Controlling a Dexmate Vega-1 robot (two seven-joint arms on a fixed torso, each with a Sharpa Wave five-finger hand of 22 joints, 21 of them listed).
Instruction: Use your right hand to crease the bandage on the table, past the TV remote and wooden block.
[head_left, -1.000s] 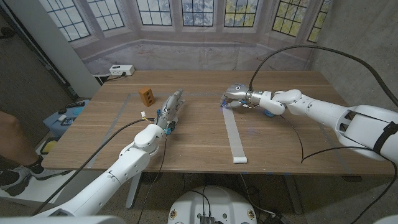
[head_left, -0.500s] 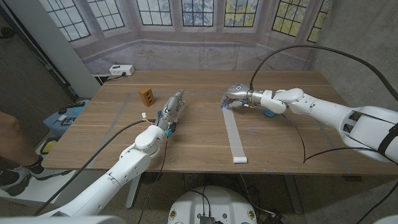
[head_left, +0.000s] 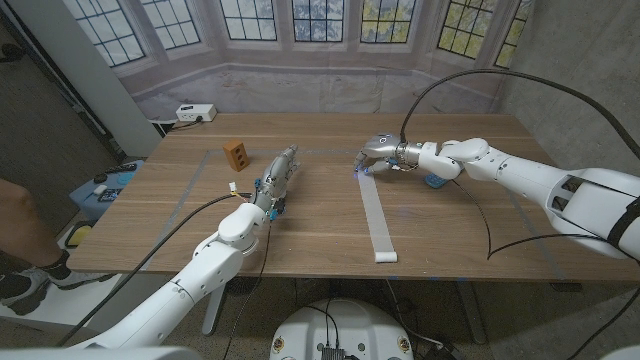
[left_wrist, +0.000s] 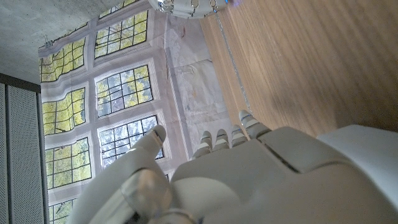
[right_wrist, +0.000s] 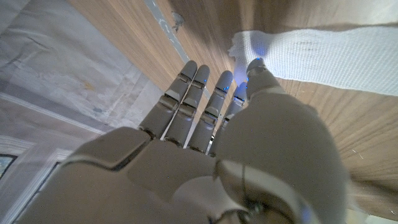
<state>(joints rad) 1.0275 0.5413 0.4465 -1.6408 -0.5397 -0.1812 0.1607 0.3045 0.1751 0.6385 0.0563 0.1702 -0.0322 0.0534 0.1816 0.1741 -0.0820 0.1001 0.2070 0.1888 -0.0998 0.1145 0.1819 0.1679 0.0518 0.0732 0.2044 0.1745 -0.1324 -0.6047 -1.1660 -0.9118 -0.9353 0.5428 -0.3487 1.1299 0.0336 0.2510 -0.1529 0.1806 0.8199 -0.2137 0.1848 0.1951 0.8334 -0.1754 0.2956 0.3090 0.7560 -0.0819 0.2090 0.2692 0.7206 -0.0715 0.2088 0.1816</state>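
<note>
Starting at the left edge of the head view, a person's bare leg (head_left: 18, 215) was seen beside the table (head_left: 330, 225), with a blue box (head_left: 108, 188) on the floor just beyond the table's left corner. A white power strip (head_left: 196, 112) was seen lying behind the far left corner, at about table height by the wall. On the table top, the small wooden block (head_left: 236, 152) was set near the far left part, and just to its right the left hand (head_left: 275, 178) was held out along the wood, its fingers stretched straight and close together, nothing held in them; in the left wrist view the same left hand (left_wrist: 205, 180) was shown from behind with its fingertips (left_wrist: 219, 138) lined up side by side and the thumb standing apart. Further right, the bandage (head_left: 377, 215) was laid as a long white strip from the near edge toward the middle of the table. At its far end the right hand (head_left: 385, 155) was lowered onto it. In the right wrist view the fingers (right_wrist: 205, 93) were extended and pressed side by side, reaching past the bandage (right_wrist: 323, 59) end, while the thumb tip was set on the white cloth. A small blue object (head_left: 436, 181) was partly hidden under the right forearm.
</note>
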